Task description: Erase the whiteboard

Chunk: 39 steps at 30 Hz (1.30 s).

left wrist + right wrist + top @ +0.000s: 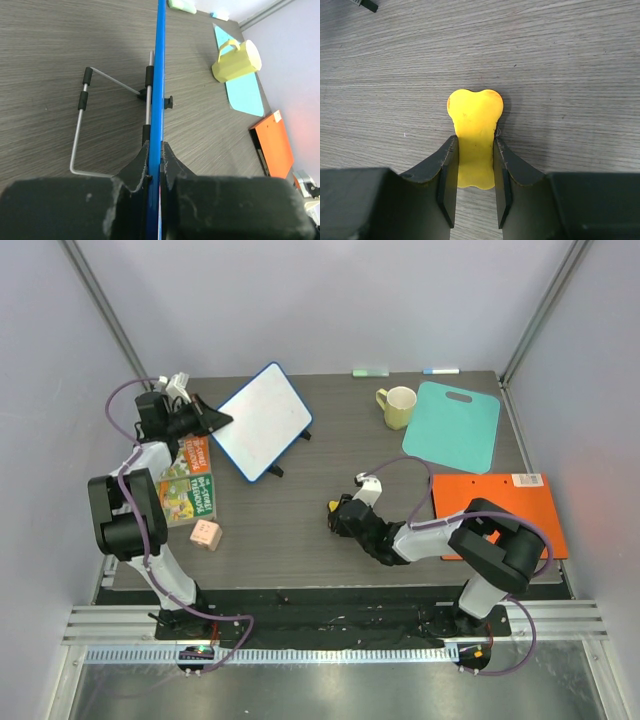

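Whiteboard (263, 420) sits at the far left of the table (300, 530), tilted, and its face looks clean to us. The left gripper (215, 420) pinches its blue rim at the left edge. In the left wrist view the board is edge-on, with the jaws pressed on either side of the rim and the wire stand (80, 125) folded out behind it. The right gripper (338, 515) is low near the table's centre, well apart from the board, and clamps a yellow piece (475, 112) (lobed, soft-looking) that lies on the table. Yellow mug (398, 406) stands just beside the teal cutting board (455, 428).
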### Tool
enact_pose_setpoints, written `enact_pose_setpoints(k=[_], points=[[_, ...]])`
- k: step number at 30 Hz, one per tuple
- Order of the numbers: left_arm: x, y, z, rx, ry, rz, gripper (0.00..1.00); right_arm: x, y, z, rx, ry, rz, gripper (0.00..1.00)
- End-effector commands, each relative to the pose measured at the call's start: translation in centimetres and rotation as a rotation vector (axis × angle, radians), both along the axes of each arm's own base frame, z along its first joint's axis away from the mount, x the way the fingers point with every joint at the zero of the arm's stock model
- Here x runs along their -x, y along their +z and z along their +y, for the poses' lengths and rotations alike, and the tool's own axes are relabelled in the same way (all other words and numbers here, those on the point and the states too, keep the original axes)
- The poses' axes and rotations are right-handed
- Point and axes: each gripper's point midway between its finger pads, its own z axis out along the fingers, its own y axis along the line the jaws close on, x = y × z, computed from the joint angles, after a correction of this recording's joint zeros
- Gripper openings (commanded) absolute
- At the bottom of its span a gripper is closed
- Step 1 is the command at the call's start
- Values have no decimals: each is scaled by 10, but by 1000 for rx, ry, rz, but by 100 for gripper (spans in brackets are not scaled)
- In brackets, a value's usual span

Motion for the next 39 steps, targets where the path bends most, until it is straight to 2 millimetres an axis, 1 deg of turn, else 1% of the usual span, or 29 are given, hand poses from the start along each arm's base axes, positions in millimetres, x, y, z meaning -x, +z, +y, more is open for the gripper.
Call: enact_pose_setpoints(k=[1, 2, 3, 5, 6, 7, 8, 9, 11, 12, 15, 17, 19, 20, 21, 22, 23, 24, 26, 27, 28, 29, 30, 31, 33, 35, 36, 37, 39], points=[[4, -8, 8, -114, 11, -13, 11, 46, -63, -49, 251, 33, 186, 3], [6, -8, 9, -115, 12, -12, 13, 46, -63, -49, 249, 30, 186, 4], [10, -8, 7, -116, 3, -10, 20, 46, -63, -50, 251, 30, 186, 4], [15, -11, 7, -123, -2, 0, 28, 45, -63, -49, 252, 31, 186, 4], [17, -9, 6, -128, -6, -4, 36, 46, -64, -50, 255, 30, 188, 4], [21, -14, 5, -131, -7, 16, 40, 46, -64, -49, 255, 30, 186, 4], [22, -17, 8, -153, 6, 21, 44, 46, -64, -49, 256, 31, 188, 4], [24, -16, 9, -163, 10, 16, 51, 45, -63, -50, 255, 29, 187, 4], [27, -23, 14, -194, 38, 31, 58, 46, -63, -51, 253, 26, 185, 4], [28, -24, 16, -207, 48, 34, 63, 46, -61, -51, 245, 25, 181, 4], [30, -23, 23, -245, 77, 37, 70, 46, -60, -51, 240, 23, 177, 4], [30, -18, 26, -264, 96, 25, 73, 46, -60, -51, 238, 26, 177, 6], [30, -15, 32, -300, 125, 14, 80, 47, -60, -52, 238, 26, 177, 20], [31, -9, 35, -315, 141, -2, 82, 46, -59, -51, 233, 26, 174, 25], [31, -8, 37, -328, 154, -4, 86, 47, -59, -52, 233, 25, 172, 29], [31, -6, 43, -351, 180, -10, 88, 47, -58, -53, 230, 24, 170, 37], [30, 1, 47, -366, 202, -26, 88, 46, -57, -53, 225, 22, 166, 40], [30, 1, 56, -390, 251, -1, 93, 47, -56, -52, 222, 27, 164, 47], [32, 12, 64, -403, 287, -15, 96, 48, -53, -51, 206, 39, 155, 54], [33, 16, 67, -411, 303, -10, 97, 48, -52, -51, 202, 40, 151, 61], [34, 18, 74, -432, 336, -2, 99, 48, -48, -49, 188, 44, 137, 64], [36, 28, 77, -446, 356, -14, 100, 47, -46, -50, 186, 42, 130, 71], [40, 31, 80, -460, 369, 6, 100, 45, -42, -50, 185, 31, 114, 74], [41, 34, 91, -489, 415, 25, 100, 43, -38, -50, 184, 25, 103, 77], [50, 46, 95, -507, 432, 48, 100, 39, -34, -54, 203, 7, 82, 87], [58, 53, 100, -528, 442, 61, 100, 30, -21, -51, 218, 1, 45, 97], [64, 63, 99, -535, 443, 51, 100, 29, -18, -54, 248, -1, 39, 98], [71, 62, 97, -536, 424, 72, 100, 18, -4, -51, 251, -26, 0, 100], [84, 66, 94, -551, 407, 88, 100, 8, 17, -51, 274, -39, -55, 100]])
